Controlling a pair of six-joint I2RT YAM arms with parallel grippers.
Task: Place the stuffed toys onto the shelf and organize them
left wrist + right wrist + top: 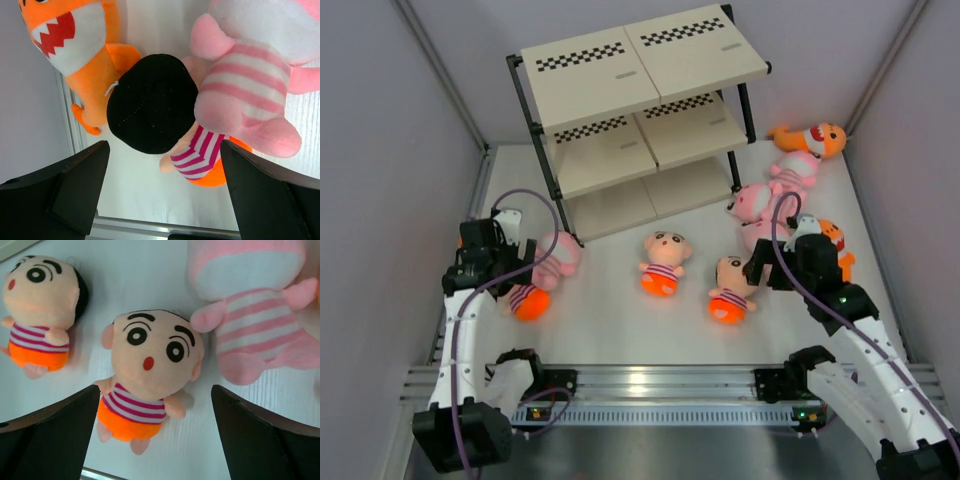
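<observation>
Stuffed toys (660, 262) none on shelf (640, 70) yet. Pre-grasp: left gripper (162, 150) jaws spread over face-down doll (150, 105), right gripper (155, 395) spread over face-up doll (150, 360). Next: descend, pinch.

Three-tier shelf (638, 105) stands at back of white table (610, 325), turned slightly askew. All toys down on table.

Mid-table, two striped-shirt dolls lie face up: first doll (663, 263) centre, second doll (730, 290) just right of it. The right gripper (767, 270) sits close beside second doll.

Further right, pink animals (755, 203) bunched together. Orange shark (812, 138) near back right corner. Another orange toy (835, 240) behind right arm, probably shark, mostly hidden.

At left, the left gripper (512, 265) over small heap: pink animal (560, 255) touching a doll's orange bottom (530, 303).
</observation>
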